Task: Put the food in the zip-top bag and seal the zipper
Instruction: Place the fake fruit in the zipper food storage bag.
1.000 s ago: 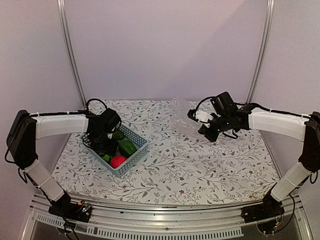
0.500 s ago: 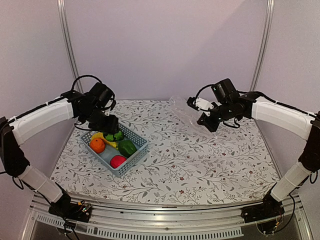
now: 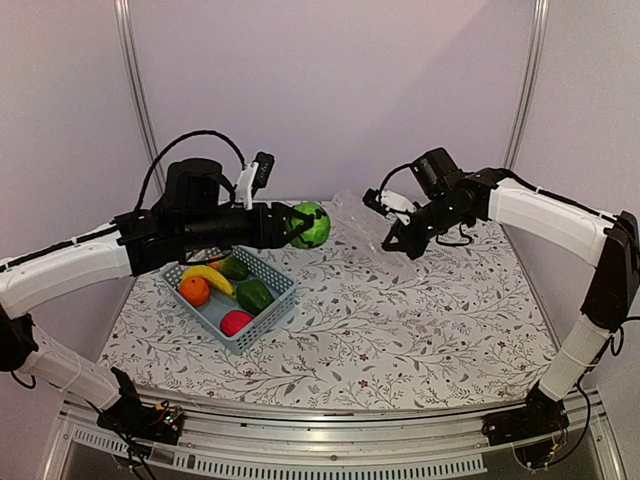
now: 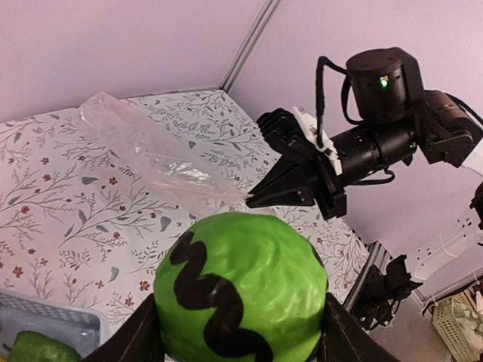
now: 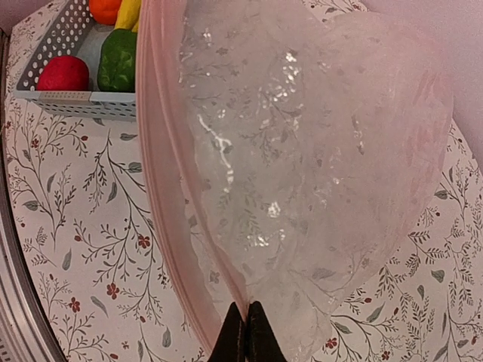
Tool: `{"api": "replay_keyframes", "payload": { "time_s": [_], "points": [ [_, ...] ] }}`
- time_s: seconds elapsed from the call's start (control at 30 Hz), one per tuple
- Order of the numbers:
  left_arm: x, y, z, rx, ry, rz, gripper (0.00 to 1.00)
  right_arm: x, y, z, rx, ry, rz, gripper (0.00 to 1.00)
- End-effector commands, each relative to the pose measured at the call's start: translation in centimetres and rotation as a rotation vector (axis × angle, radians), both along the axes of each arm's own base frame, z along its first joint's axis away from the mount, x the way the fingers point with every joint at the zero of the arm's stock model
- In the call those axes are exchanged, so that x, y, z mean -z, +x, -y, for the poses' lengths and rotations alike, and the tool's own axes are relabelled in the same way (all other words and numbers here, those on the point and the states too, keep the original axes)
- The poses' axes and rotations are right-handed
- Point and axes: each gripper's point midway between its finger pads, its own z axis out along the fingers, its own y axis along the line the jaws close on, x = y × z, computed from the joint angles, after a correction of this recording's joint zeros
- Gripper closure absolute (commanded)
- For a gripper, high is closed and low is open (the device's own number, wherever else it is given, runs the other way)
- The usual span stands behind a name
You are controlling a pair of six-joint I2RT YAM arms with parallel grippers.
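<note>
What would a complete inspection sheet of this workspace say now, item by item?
Surface: table under a flowered cloth.
Job's things: green ball held up by the left hand; zip-top bag held at its zipper edge by the right hand; orange, banana, green pepper and red ball in the blue basket.
Clutter: nothing seen.
Grippers: left hand shut on the green ball; right hand shut on the bag's edge.
Cables: black cable loops above the left arm.
Surroundings: pale walls, metal post.
</note>
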Motion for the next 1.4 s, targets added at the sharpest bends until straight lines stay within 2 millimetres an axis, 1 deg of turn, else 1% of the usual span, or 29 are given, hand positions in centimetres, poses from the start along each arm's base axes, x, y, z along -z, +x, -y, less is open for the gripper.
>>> {"api": "replay_keyframes", "payload": {
  "time_s": [0.0,0.17,0.23,0.3,0.4,0.47,0.57,0.73,0.83,0.93,0.97,1.07,1.1,1.13,1.17,1.23,1.3,1.33,1.37],
  "points": [
    [-2.0,-0.5,5.0,0.098,-0.212,0.038,0.71,-0.3,-0.1,-1.2,-0.008,0.048,-0.087,1.00],
    [-0.2,-0.6,8.3,0.135,-0.240,-0.005,0.72,-0.5,-0.1,-2.2,-0.005,0.084,-0.142,1.00],
    [0.6,-0.2,9.2,0.128,-0.238,-0.023,0.73,-0.7,-0.1,-2.6,-0.007,0.102,-0.163,1.00],
    [1.6,0.6,9.7,0.104,-0.234,-0.034,0.74,-1.3,-0.4,-3.1,-0.015,0.133,-0.190,1.00],
    [3.0,2.1,9.8,0.038,-0.223,-0.027,0.75,-2.0,-1.3,-3.6,-0.036,0.172,-0.227,1.00],
    [4.2,3.2,9.7,-0.012,-0.210,-0.027,0.76,-2.5,-1.4,-3.5,-0.030,0.182,-0.229,1.00],
    [6.4,4.7,9.7,-0.078,-0.191,-0.055,0.76,-3.3,-1.3,-3.0,-0.007,0.184,-0.202,1.00],
    [10.7,7.7,8.2,-0.229,-0.174,-0.191,0.79,-4.7,-1.9,-2.3,-0.004,0.201,-0.167,1.00],
    [11.2,8.7,8.3,-0.244,-0.188,-0.199,0.79,-5.2,-2.6,-2.1,-0.018,0.216,-0.165,1.00],
    [10.3,9.3,9.3,-0.223,-0.209,-0.190,0.79,-4.4,-3.4,-2.3,-0.042,0.221,-0.202,1.00],
    [9.8,9.4,9.7,-0.212,-0.221,-0.185,0.80,-4.1,-3.5,-2.3,-0.047,0.220,-0.212,1.00],
    [9.0,9.8,10.8,-0.191,-0.251,-0.191,0.79,-3.3,-3.7,-2.7,-0.062,0.219,-0.245,1.00],
    [8.8,10.0,11.1,-0.184,-0.265,-0.194,0.76,-3.2,-3.8,-2.8,-0.067,0.223,-0.253,1.00],
    [8.5,9.8,11.7,-0.154,-0.284,-0.203,0.70,-3.2,-3.8,-2.9,-0.071,0.228,-0.260,1.00],
    [8.3,9.5,12.4,-0.122,-0.296,-0.215,0.62,-3.4,-3.8,-3.0,-0.075,0.234,-0.264,1.00],
    [8.4,9.3,12.9,-0.108,-0.290,-0.240,0.43,-4.2,-3.6,-3.1,-0.073,0.243,-0.252,1.00],
    [8.1,8.9,13.0,-0.098,-0.278,-0.245,0.26,-5.4,-2.8,-2.6,-0.050,0.258,-0.223,1.00],
    [7.8,8.7,12.9,-0.099,-0.273,-0.240,0.20,-6.0,-2.2,-2.1,-0.033,0.267,-0.212,1.00],
    [7.3,8.5,12.6,-0.101,-0.268,-0.227,0.17,-6.6,-1.6,-1.5,-0.014,0.279,-0.205,1.00]
  ]
}}
